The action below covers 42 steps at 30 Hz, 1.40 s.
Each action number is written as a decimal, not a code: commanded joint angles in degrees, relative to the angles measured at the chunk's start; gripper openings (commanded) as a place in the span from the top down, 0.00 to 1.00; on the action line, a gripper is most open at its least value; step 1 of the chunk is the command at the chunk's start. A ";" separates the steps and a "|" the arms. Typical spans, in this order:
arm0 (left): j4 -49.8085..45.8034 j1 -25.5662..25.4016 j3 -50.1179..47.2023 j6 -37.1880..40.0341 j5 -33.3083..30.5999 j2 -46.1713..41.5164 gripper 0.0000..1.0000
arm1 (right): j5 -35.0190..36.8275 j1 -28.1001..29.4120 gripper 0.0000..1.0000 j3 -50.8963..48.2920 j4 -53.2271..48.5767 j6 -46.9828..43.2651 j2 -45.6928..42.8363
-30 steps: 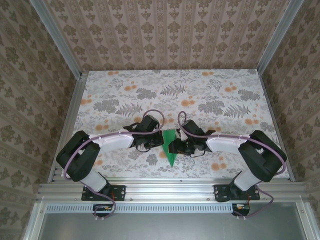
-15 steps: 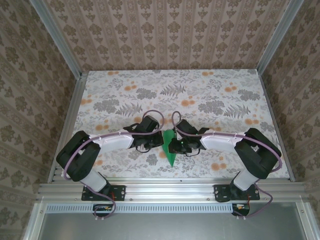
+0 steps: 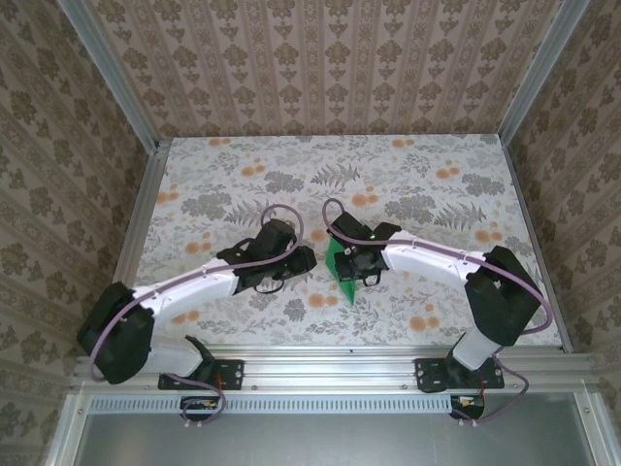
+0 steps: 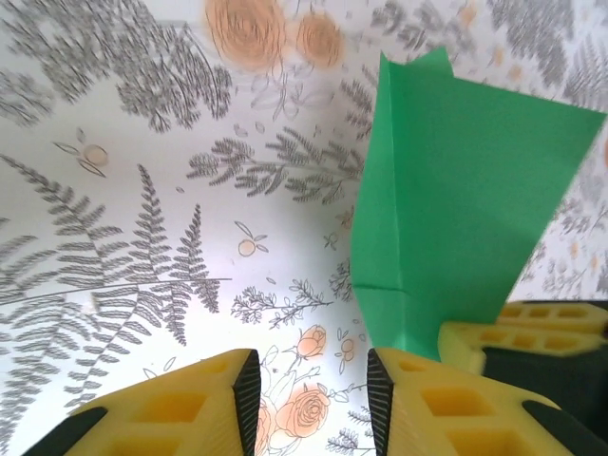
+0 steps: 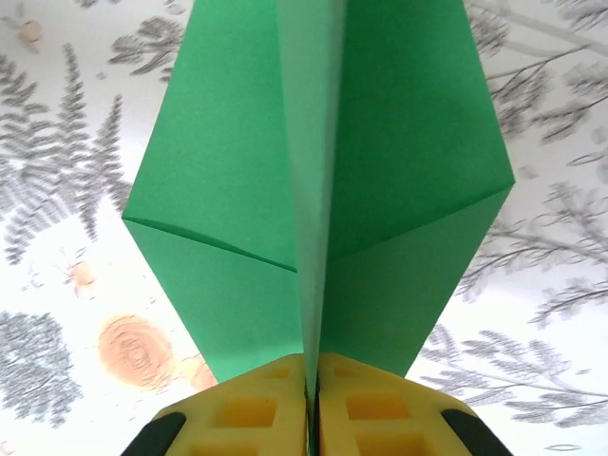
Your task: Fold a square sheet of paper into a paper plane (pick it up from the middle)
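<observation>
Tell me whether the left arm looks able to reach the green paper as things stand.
Probably yes. The left pincer stands open right beside the paper, with nothing between them. The right pincer is shut on the middle crease at one end, leaving the near flap free.

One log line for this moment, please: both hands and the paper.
left hand: open, empty, beside the paper plane | right hand: shut on the paper plane's centre fold | paper plane: folded, wings spread either side of the crease

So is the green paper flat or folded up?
Folded. The green paper has a centre crease with two angled flaps, and the right gripper pinches it along that crease.
</observation>
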 commanded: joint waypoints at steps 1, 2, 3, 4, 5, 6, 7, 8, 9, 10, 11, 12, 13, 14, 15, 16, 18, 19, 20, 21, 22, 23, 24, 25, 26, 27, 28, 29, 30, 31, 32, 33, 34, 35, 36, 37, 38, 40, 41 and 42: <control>-5.15 0.82 -2.10 0.51 -4.63 -2.95 0.62 | 4.07 -0.96 0.84 2.48 -6.57 -2.75 4.02; -5.18 1.11 -2.75 0.29 -4.59 -3.65 0.62 | 3.72 -1.00 0.82 3.01 -6.49 -2.78 5.08; -5.17 1.32 -3.18 0.26 -4.70 -4.38 0.62 | 3.58 -1.09 0.80 3.78 -6.59 -2.80 6.14; -5.17 1.42 -3.50 0.27 -4.71 -4.85 0.62 | 3.44 -1.10 0.77 4.27 -6.54 -2.76 6.93; -5.18 1.56 -3.83 0.11 -4.68 -5.31 0.62 | 3.19 -1.09 0.76 4.70 -6.53 -2.76 7.84; -5.26 1.77 -4.05 0.06 -4.68 -5.64 0.62 | 3.08 -1.08 0.75 5.14 -6.54 -2.79 8.56; -5.35 1.77 -4.18 0.15 -4.59 -5.86 0.62 | 3.08 -1.08 0.74 5.33 -6.54 -2.78 9.17; -5.40 1.87 -4.32 0.17 -4.57 -6.13 0.62 | 2.95 -1.09 0.72 5.51 -6.54 -2.75 9.67; -5.49 2.03 -4.46 0.20 -4.54 -6.31 0.62 | 2.74 -1.10 0.71 5.62 -6.47 -2.81 10.16; -5.53 2.01 -4.53 0.20 -4.53 -6.40 0.62 | 2.60 -1.08 0.70 5.69 -6.54 -2.84 10.40; -5.59 2.14 -4.72 0.20 -4.51 -6.49 0.62 | 2.48 -1.08 0.69 5.74 -6.54 -2.90 10.63; -5.47 2.26 -4.71 0.28 -4.46 -6.58 0.62 | 2.37 -1.14 0.68 5.56 -6.46 -2.97 10.79; -5.53 2.34 -4.86 0.28 -4.35 -6.54 0.62 | 2.45 -1.08 0.67 5.46 -6.45 -3.03 10.98; -5.44 2.44 -4.76 0.35 -4.31 -6.49 0.62 | 2.47 -1.08 0.66 5.45 -6.46 -3.18 11.21; -5.44 2.48 -4.75 0.35 -4.22 -6.41 0.62 | 2.60 -1.08 0.66 5.32 -6.30 -3.16 11.36; -5.32 2.56 -4.75 0.31 -4.18 -6.32 0.62 | 2.70 -1.08 0.67 5.27 -6.20 -3.30 11.56; -5.36 2.53 -4.71 0.54 -4.07 -6.10 0.62 | 3.14 -1.03 0.68 5.36 -6.36 -3.37 12.50; -5.36 2.53 -4.59 0.61 -4.10 -6.10 0.62 | 3.42 -0.95 0.70 5.35 -6.44 -3.49 12.93; -5.36 2.53 -4.68 0.59 -4.08 -6.01 0.62 | 3.37 -0.86 0.72 5.49 -6.52 -3.75 13.43; -5.36 2.54 -4.62 0.55 -4.20 -5.97 0.62 | 3.57 -0.82 0.72 5.60 -6.69 -3.64 14.05; -5.34 2.53 -4.61 0.58 -4.20 -5.96 0.62 | 4.05 -0.52 0.72 5.82 -7.09 -3.61 14.66; -5.31 2.58 -4.59 0.63 -4.27 -5.88 0.62 | 4.85 -0.16 0.71 6.13 -7.54 -3.63 15.51; -5.48 2.64 -4.53 0.63 -4.19 -5.79 0.62 | 5.76 0.14 0.71 6.38 -8.25 -3.31 16.42; -5.52 2.63 -4.49 0.63 -4.25 -5.74 0.62 | 6.31 0.44 0.71 6.64 -8.78 -3.15 17.32; -5.60 2.62 -4.50 0.72 -4.27 -5.66 0.62 | 6.70 0.75 0.71 6.75 -9.32 -2.85 18.38; -5.62 2.62 -4.53 0.70 -4.25 -5.66 0.62 | 7.13 1.01 0.71 7.02 -9.71 -2.58 19.48; -5.62 2.73 -4.48 0.64 -4.30 -5.61 0.62 | 7.55 1.37 0.71 7.02 -10.05 -2.38 20.21; -5.68 2.71 -4.49 0.66 -4.27 -5.61 0.62 | 7.81 1.68 0.71 6.87 -9.87 -2.27 20.76; -5.78 2.78 -4.44 0.74 -4.26 -5.61 0.62 | 7.87 1.97 0.72 6.70 -9.69 -1.98 21.05; -5.81 2.80 -4.40 0.81 -4.26 -5.70 0.62 | 7.78 2.02 0.73 6.67 -9.61 -1.77 21.03; -5.97 2.82 -4.40 0.94 -4.29 -5.70 0.62 | 7.59 2.05 0.75 6.75 -9.69 -1.71 20.76; -6.11 2.89 -4.32 1.03 -4.32 -5.70 0.62 | 7.93 1.97 0.76 7.08 -9.98 -1.65 20.14; -6.18 2.97 -4.23 1.22 -4.32 -5.71 0.62 | 8.32 1.98 0.77 7.43 -10.12 -1.74 19.46; -6.39 2.97 -4.13 1.33 -4.38 -5.69 0.62 | 8.90 1.87 0.79 8.01 -10.48 -1.92 18.76; -6.55 2.97 -4.07 1.37 -4.36 -5.70 0.62 | 9.66 1.68 0.80 8.85 -11.02 -2.08 17.93; -6.65 2.97 -3.96 1.47 -4.47 -5.77 0.62 | 10.01 1.49 0.82 9.46 -11.20 -2.22 17.37; -6.76 2.97 -3.90 1.51 -4.51 -5.79 0.62 | 10.01 1.03 0.82 9.90 -11.13 -2.27 16.66; -6.85 3.02 -3.73 1.56 -4.63 -5.97 0.62 | 10.00 0.00 0.83 10.28 -10.36 -1.99 15.64; -6.99 2.98 -3.69 1.54 -4.71 -6.05 0.62 | 9.34 -0.62 0.83 10.19 -9.40 -1.78 15.31; -7.11 3.05 -3.66 1.51 -4.81 -6.30 0.62 | 8.16 -1.24 0.83 10.13 -8.67 -1.65 15.47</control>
